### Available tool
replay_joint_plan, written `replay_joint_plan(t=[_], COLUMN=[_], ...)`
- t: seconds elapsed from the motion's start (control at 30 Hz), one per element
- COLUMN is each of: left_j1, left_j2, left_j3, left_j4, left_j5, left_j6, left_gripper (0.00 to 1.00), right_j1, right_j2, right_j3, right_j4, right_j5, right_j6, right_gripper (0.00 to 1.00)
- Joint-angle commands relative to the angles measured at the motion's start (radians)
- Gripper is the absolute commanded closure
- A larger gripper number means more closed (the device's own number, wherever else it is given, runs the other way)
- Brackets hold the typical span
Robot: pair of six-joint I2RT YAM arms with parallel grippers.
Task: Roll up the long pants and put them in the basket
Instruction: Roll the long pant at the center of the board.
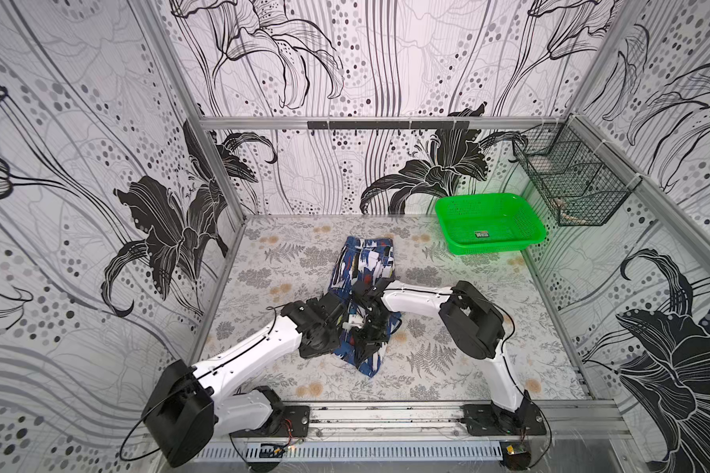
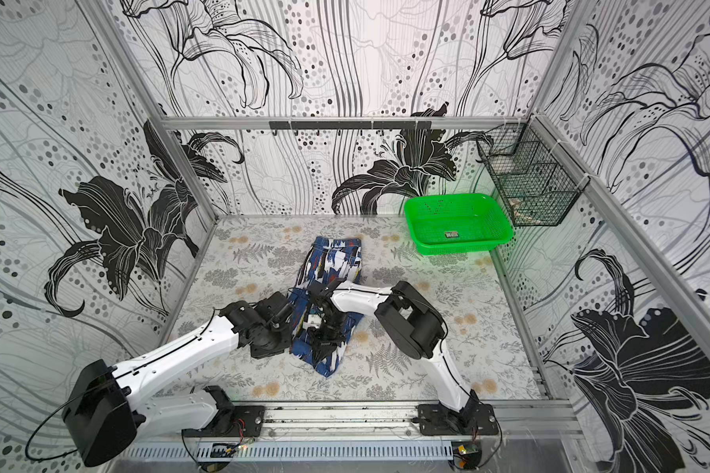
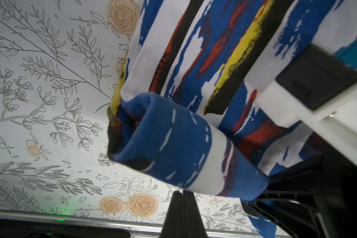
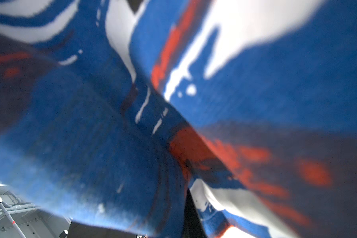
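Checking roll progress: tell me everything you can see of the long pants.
The long pants are thin cloth printed in blue, white and black strokes with red and yellow spots. They lie on the table, near end curled into a loose roll. The shut left gripper sits by the roll; the right gripper pinches cloth.

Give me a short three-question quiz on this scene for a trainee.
1. True or false: the blue, white and black printed fabric long pants lie inside the green plastic basket.
2. What hangs on the side wall? A) black wire basket B) green plastic basket C) long pants
3. In the left wrist view, how do the left gripper's jaws stand?
Key: 1 false, they lie on the floral table; 2 A; 3 shut.
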Motion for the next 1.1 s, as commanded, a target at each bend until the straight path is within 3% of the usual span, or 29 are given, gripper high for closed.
replay_joint_plan(t=[0.0,0.33,0.67,1.07], left_j1=[-0.005,-0.009,-0.023,-0.033], left_j2=[0.070,0.252,0.136,0.118], left_j3=[0.004,0.089,0.204,0.142], left_j4=[0.053,0.161,0.026,0.041], left_j5=[-0.050,-0.049,-0.068,-0.051], left_j6=[-0.031,-0.020,-0.007,-0.034], left_gripper=[1.00,1.00,1.00,1.00], right_j1=[-0.017,-0.019,-0.020,-0.023], right_j2=[0.019,0.006,0.018,0.024], right_j3=[0.005,-0.034,-0.027,-0.024], right_j4=[0.021,0.032,0.036,0.031], right_j5=[0.035,0.032,0.029,0.034], right_j6=[0.008,0.001,-0.004,-0.004], right_gripper=[1.00,1.00,1.00,1.00])
